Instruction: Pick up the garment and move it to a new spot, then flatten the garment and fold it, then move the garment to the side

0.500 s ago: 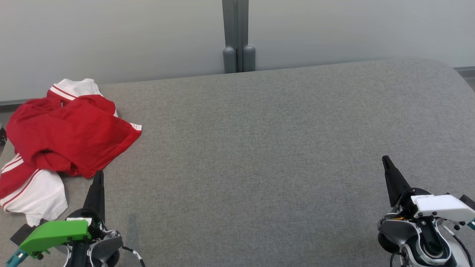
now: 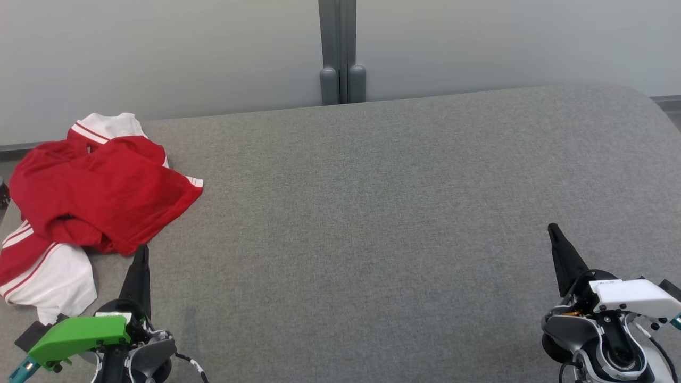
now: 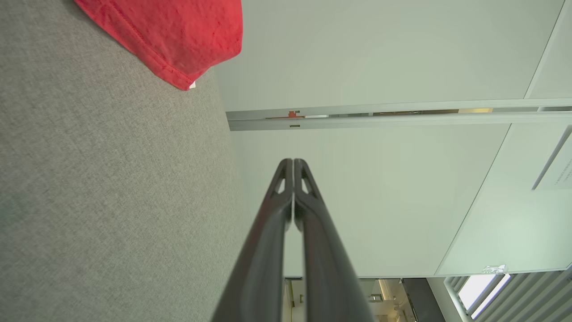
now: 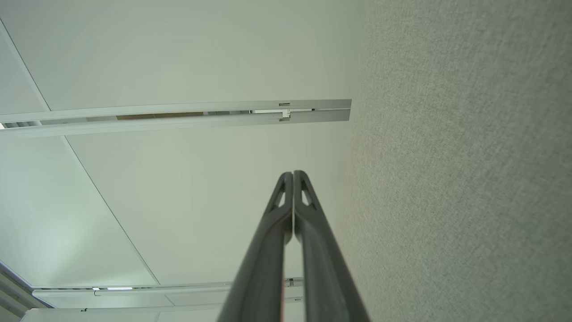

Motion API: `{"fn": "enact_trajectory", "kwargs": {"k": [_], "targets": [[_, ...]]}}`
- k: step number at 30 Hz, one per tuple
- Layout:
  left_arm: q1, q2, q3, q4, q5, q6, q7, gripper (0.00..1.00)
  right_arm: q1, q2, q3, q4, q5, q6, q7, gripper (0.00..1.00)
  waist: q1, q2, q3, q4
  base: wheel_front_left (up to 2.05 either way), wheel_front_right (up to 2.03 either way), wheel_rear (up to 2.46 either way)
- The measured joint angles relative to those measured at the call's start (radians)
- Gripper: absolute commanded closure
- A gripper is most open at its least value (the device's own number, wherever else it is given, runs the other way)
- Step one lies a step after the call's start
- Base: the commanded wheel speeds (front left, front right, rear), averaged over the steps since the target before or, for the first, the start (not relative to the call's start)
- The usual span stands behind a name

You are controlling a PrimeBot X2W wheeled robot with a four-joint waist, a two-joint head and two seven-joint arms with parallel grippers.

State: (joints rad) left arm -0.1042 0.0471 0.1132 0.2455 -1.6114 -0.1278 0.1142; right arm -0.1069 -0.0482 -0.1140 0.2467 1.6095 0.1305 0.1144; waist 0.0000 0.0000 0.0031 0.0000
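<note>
One red-and-white garment [image 2: 101,197] at nine o'clock. Two pincers: left pincer [image 2: 141,251] at seven o'clock, right pincer [image 2: 554,229] at five o'clock. One grey counter [image 2: 372,213]. One grey post [image 2: 339,48] at twelve o'clock.

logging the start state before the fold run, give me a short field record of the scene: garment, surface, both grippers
garment: red and white garment, crumpled in a heap at the surface's left end, not flattened or folded
surface: grey fabric surface
left gripper: left gripper shut, empty, tip close to the garment's near hem
right gripper: right gripper shut, empty, on the right, far from the garment
task stage: garment not yet picked up
</note>
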Motion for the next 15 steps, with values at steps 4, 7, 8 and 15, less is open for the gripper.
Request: {"fn": "enact_trajectory", "kwargs": {"k": [4, 7, 8, 15], "targets": [[0.000, 0.000, 0.000, 0.000, 0.000, 0.000, 0.000, 1.00, 0.000, 0.000, 0.000, 0.000, 0.000, 0.000, 0.000, 1.00, 0.0000, 0.0000, 0.000, 0.000, 0.00, 0.00, 0.00], [0.000, 0.000, 0.000, 0.000, 0.000, 0.000, 0.000, 1.00, 0.000, 0.000, 0.000, 0.000, 0.000, 0.000, 0.000, 1.00, 0.0000, 0.0000, 0.000, 0.000, 0.00, 0.00, 0.00], [0.000, 0.000, 0.000, 0.000, 0.000, 0.000, 0.000, 1.00, 0.000, 0.000, 0.000, 0.000, 0.000, 0.000, 0.000, 1.00, 0.0000, 0.0000, 0.000, 0.000, 0.00, 0.00, 0.00], [0.000, 0.000, 0.000, 0.000, 0.000, 0.000, 0.000, 1.00, 0.000, 0.000, 0.000, 0.000, 0.000, 0.000, 0.000, 1.00, 0.0000, 0.0000, 0.000, 0.000, 0.00, 0.00, 0.00]]}}
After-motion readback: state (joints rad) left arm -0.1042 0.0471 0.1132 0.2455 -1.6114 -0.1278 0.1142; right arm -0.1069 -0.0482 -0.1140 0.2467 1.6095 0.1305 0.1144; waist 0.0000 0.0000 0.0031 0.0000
